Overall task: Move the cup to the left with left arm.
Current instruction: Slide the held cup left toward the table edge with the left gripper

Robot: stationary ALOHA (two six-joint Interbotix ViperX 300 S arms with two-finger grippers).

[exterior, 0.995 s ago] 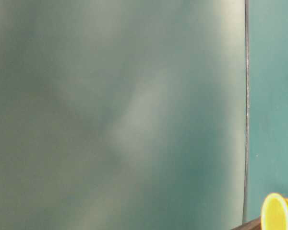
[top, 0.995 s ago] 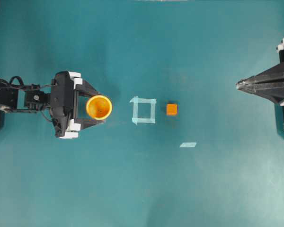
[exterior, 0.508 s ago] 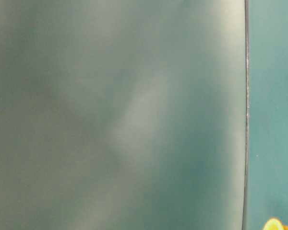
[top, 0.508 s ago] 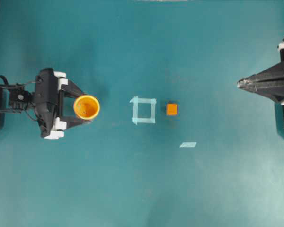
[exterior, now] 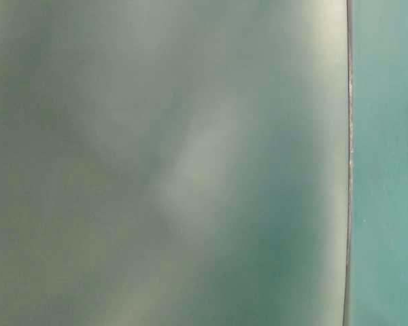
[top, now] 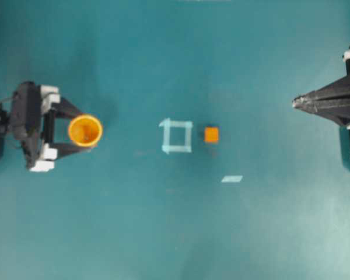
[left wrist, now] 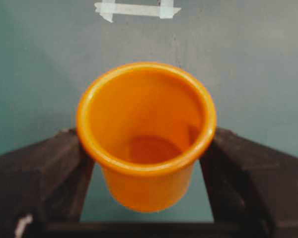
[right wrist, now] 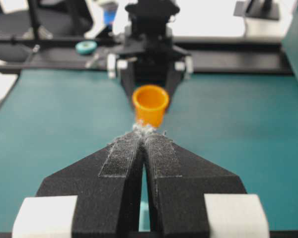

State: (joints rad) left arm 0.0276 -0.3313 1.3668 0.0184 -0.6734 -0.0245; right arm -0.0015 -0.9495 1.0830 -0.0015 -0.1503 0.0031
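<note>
cup (left wrist: 146,136): centre frame, upright, clamped between black fingers (left wrist: 42,183)
tape (left wrist: 137,9): top edge, possibly a square's side

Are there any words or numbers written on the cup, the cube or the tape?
None: no words, numbers or signs can be read in any view.
The cup is plain orange.
The cube is plain too.
The tape square and the loose tape strip carry no writing.

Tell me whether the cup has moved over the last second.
Yes. In the overhead view the cup has gone left, farther from the fixed tape square, carried in the left tool.
</note>
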